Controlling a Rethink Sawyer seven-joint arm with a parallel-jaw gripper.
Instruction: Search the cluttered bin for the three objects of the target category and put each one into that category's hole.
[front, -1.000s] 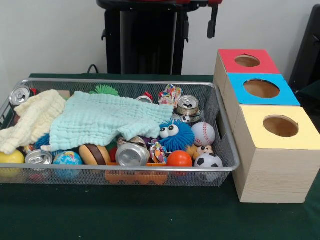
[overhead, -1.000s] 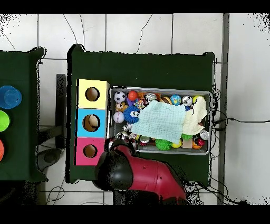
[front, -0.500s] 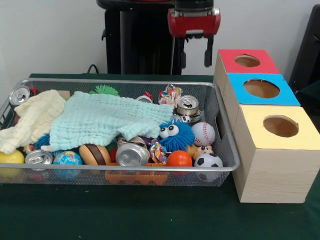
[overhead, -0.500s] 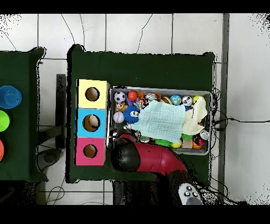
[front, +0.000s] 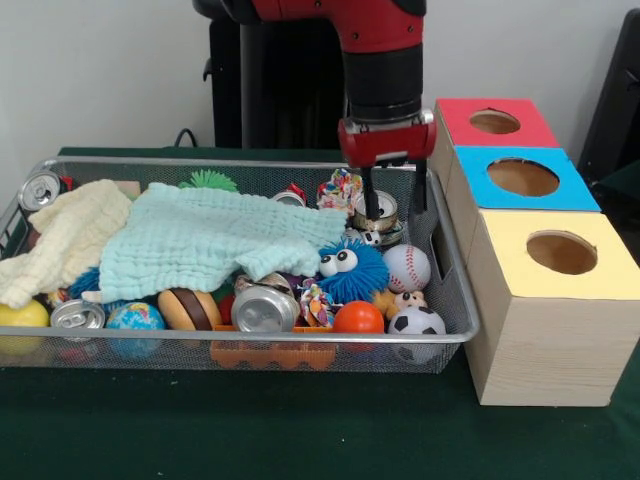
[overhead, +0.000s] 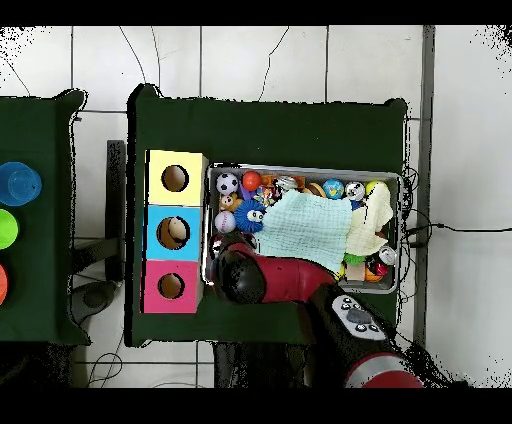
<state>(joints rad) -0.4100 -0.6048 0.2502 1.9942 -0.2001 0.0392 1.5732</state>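
The silver mesh bin (front: 452, 262) holds a clutter of toys. A wrinkly confetti-patterned wad (front: 340, 187) lies at its far side. A knotted multicolour rope (front: 316, 303) lies near the front, beside a crushed can. I see no third such piece. My gripper (front: 396, 198) is open and empty, hanging low over the bin's far right corner, its left finger over a silver can (front: 377, 209), just right of the wad. The yellow-surround hole (front: 561, 252) tops the nearest wooden box. In the overhead view the arm (overhead: 275, 281) hides the gripper; the yellow hole (overhead: 175, 178) shows there.
A mint cloth (front: 210, 240) and a cream cloth (front: 65, 235) cover the bin's left and middle. A fuzzy blue ball (front: 352, 270), a baseball (front: 407, 267), a soccer ball (front: 416, 322) and cans lie around. Boxes with a blue hole (front: 523, 177) and a red hole (front: 494, 121) stand behind.
The arm has swung in and come down from the top edge into the bin's far right corner, over the silver can. The bin's contents have not moved.
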